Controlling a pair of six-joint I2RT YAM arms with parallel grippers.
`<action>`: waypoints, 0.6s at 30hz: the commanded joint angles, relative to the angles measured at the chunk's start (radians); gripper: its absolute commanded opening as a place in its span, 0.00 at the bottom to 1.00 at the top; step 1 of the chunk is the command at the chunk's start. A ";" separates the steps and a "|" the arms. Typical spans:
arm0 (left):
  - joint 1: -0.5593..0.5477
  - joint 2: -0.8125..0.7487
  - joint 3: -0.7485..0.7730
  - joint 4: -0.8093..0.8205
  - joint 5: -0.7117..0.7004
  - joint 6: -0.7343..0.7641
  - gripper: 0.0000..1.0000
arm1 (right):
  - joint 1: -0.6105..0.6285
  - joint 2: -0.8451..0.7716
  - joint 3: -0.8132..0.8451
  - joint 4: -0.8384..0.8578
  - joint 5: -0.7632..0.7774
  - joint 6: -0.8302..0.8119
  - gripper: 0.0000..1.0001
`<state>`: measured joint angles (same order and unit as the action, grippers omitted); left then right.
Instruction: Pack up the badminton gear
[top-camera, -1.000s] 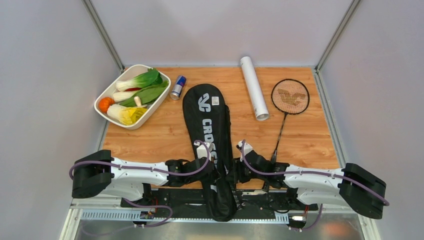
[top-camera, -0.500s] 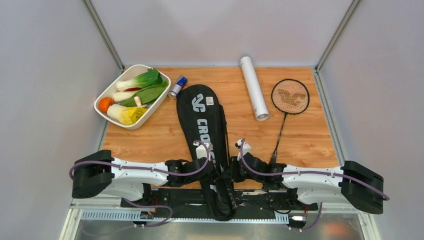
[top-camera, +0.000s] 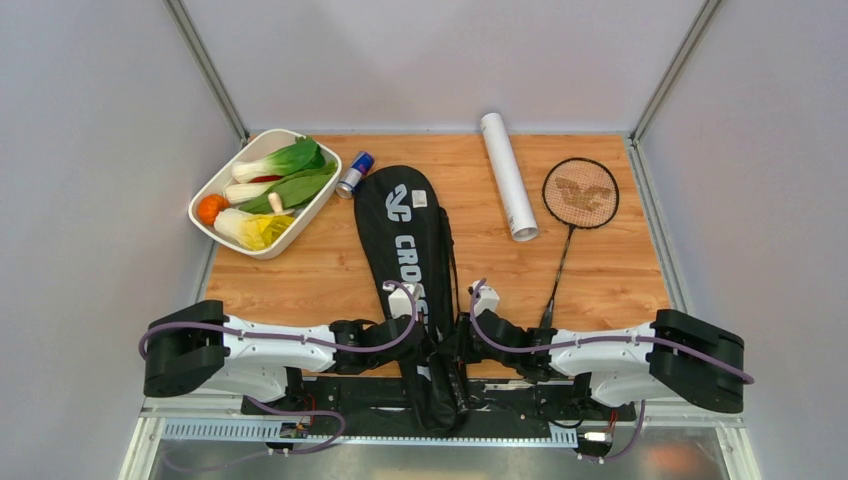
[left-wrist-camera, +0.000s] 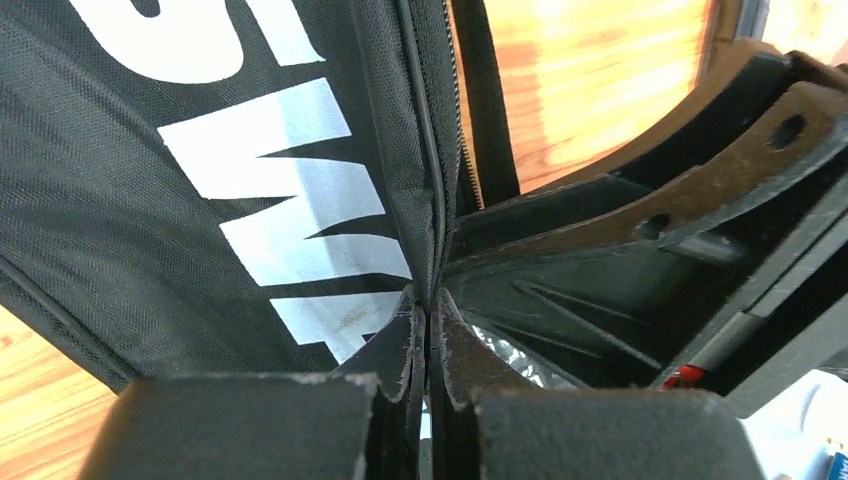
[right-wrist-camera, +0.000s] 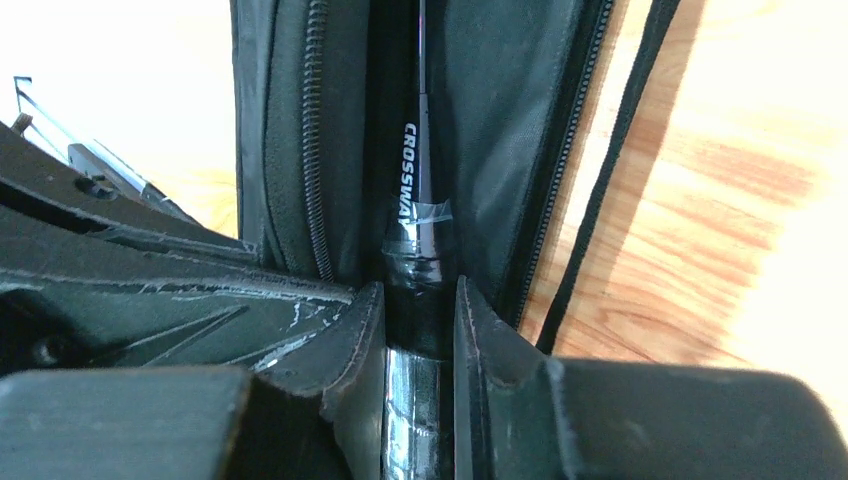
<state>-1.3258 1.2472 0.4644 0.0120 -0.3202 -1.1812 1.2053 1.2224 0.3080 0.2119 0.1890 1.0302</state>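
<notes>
Black nylon racket bag (top-camera: 405, 235), centre of counter (top-camera: 620, 270): left pincer (left-wrist-camera: 428, 330) pinched shut on its zip edge, right pincer (right-wrist-camera: 418, 310) clamped on the handle of the first racket (right-wrist-camera: 420, 200), lodged in the opening. Outstanding: second racket (top-camera: 578, 195) and white tube (top-camera: 507, 175), loose on the right. Shuttlecocks unseen; depth of insertion hidden by fabric.

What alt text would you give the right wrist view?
The right gripper clamps a dark racket by its handle, the thin shaft running up into the unzipped black bag. Zipper teeth line both sides of the opening, and the wooden table shows on the right.
</notes>
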 joint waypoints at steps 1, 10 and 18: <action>-0.026 -0.046 0.008 0.160 0.119 -0.051 0.00 | -0.013 0.063 0.070 0.174 0.167 0.079 0.00; -0.033 -0.141 -0.045 0.205 0.093 -0.079 0.00 | -0.013 0.069 0.016 0.249 0.185 0.165 0.00; -0.033 -0.129 -0.110 0.356 0.097 -0.112 0.00 | -0.013 0.094 0.003 0.267 0.209 0.227 0.00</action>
<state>-1.3243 1.1286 0.3473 0.2165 -0.3710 -1.2377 1.2144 1.3079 0.2974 0.3527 0.2115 1.1519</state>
